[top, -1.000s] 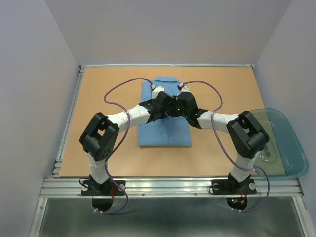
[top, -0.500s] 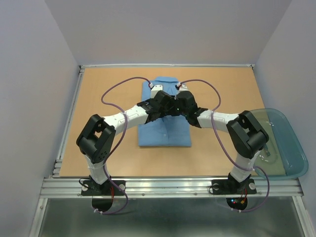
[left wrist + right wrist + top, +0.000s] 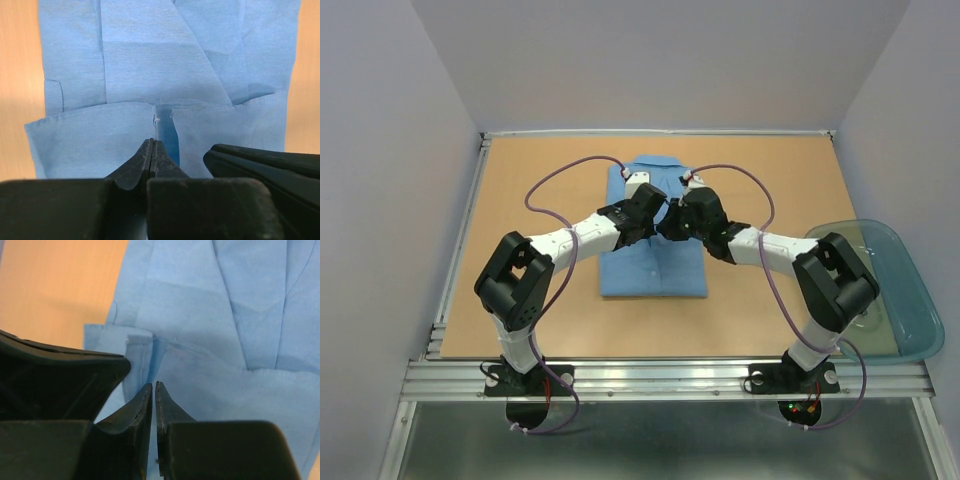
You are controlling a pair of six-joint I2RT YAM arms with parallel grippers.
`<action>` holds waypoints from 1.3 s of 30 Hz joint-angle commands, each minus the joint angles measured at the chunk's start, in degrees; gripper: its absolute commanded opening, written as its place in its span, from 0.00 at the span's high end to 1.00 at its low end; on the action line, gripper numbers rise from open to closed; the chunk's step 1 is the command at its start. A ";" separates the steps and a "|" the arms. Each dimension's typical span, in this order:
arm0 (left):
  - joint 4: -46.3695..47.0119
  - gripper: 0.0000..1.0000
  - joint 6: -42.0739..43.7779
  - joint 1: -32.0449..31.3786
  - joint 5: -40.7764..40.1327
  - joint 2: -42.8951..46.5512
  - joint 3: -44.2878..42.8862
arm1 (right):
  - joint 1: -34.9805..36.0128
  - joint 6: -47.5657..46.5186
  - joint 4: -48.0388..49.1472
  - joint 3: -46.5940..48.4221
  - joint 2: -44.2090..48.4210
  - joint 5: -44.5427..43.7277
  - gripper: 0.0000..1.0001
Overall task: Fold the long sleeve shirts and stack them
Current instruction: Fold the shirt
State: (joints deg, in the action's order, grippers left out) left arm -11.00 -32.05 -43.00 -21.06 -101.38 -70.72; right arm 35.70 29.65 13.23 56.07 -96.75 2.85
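Note:
A light blue long sleeve shirt [image 3: 654, 268] lies folded flat in the middle of the table, collar at the far end. In the wrist views its sleeves [image 3: 150, 65] are folded across the body and two cuff ends [image 3: 95, 135] meet near the middle [image 3: 200, 330]. My left gripper [image 3: 656, 208] and right gripper [image 3: 673, 220] meet tip to tip just above the shirt's middle. The left gripper [image 3: 152, 142] is shut with nothing between its jaws. The right gripper [image 3: 153, 384] shows only a thin slit, and no cloth shows in it.
A translucent teal tub [image 3: 885, 290] sits at the table's right edge beside the right arm. The wooden table [image 3: 520, 200] shows bare board on both sides of the shirt. Each wrist view shows the other gripper's dark body close by [image 3: 265, 162] [image 3: 60, 375].
The right arm drew back a little to the right, its elbow dropping. Both grippers rose slightly. The left jaws closed fully.

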 commanded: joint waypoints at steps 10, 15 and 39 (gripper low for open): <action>-2.35 0.97 0.06 0.38 -1.27 3.56 -1.17 | 0.24 2.69 0.56 3.60 -9.68 4.53 0.90; -2.88 0.97 0.15 0.29 -1.09 4.53 -1.35 | 0.24 1.82 1.53 4.22 -11.88 2.60 0.89; -2.71 0.97 0.85 0.29 0.76 3.91 -2.58 | -0.28 -4.42 3.73 6.76 -10.39 -3.55 0.72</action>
State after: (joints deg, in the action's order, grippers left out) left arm -13.56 -31.77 -42.98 -19.90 -99.59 -71.79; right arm 35.68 26.98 14.79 58.39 -106.26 0.30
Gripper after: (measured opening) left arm 0.051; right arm 0.280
